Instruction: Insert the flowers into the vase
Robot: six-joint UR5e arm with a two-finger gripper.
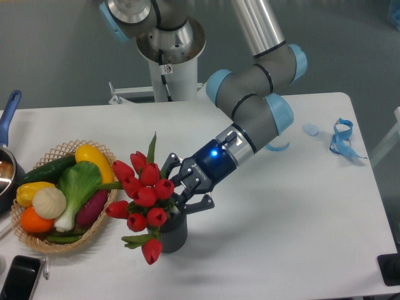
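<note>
Right now the gripper (182, 192) is opening to let go of the flowers (145, 200) low on their stems, just above the rim of the vase (171, 234), and the stems appear to run down into its mouth, though the heads and fingers hide the opening, so how deep they sit cannot be told. The bunch leans left, with the red heads hanging past the rim and one head drooping down alongside the ribbed wall. To finish well, I judge the stems should be pushed straight down until they bottom out, and the bunch brought more upright before letting go fully; released at this lean, its weight could tip the light vase or spill the bunch out to the left. The fingers should open slowly and draw back up and to the right, along the arm's own line, so they do not snag leaves or drag the vase. Room is tight on the left, where the wicker basket (100, 226) of toy vegetables (69, 187) stands just beside the heads. The front table (275, 237) edge is near the vase too. To the right lies bare tabletop, with blue ribbon (341, 139) well apart.
</note>
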